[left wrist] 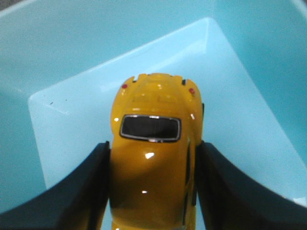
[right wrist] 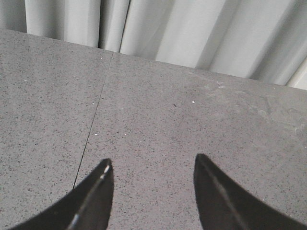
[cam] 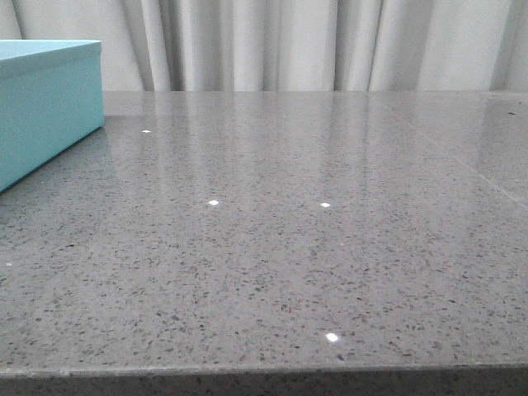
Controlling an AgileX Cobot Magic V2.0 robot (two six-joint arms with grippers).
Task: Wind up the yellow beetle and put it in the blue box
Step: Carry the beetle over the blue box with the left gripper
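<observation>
The yellow beetle (left wrist: 152,158) sits squarely between the jaws of the left gripper (left wrist: 152,191), and both dark fingers (left wrist: 86,191) press against its flanks, so the jaws are closed on the car. In the left wrist view the car is seen from above: its dark window with a silver surround faces the camera, and the rounded end with two small red lights points away from the gripper. The rest of the body runs down between the fingers and out of the picture.

Behind the car lies the inside of the blue box (left wrist: 249,124). Its pale floor and turquoise walls fill the whole wrist view, with one inner corner showing beyond the car's rounded end. The car is held over that floor; whether it touches it cannot be told. Nothing else shows in the visible part of the box.

In the front view the box (cam: 45,107) stands at the far left of the grey speckled tabletop (cam: 289,247), partly cut off by the picture's edge. Pale curtains (cam: 289,41) hang behind the far edge.

The right gripper (right wrist: 152,177) hangs above bare tabletop, its jaws spread apart with nothing between them.
</observation>
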